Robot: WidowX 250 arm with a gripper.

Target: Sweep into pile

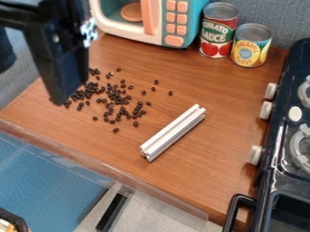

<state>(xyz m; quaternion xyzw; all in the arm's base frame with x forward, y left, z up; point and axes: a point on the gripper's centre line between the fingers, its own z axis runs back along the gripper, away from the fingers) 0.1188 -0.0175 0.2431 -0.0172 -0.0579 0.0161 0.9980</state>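
Camera view, and here's the dark bean scatter (112, 97) toward ten o'clock on the wooden counter (212, 108), loose, no tidy pile! The metal bar (172, 132) lies ungripped at the scatter's four o'clock, near its edge, likely placed as the sweeper, its long side suited to herding beans. The gripper (63, 93) hangs over the ten-o'clock side, open.

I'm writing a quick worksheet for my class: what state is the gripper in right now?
Gripper: open; the metal bar lies apart from it on the counter.
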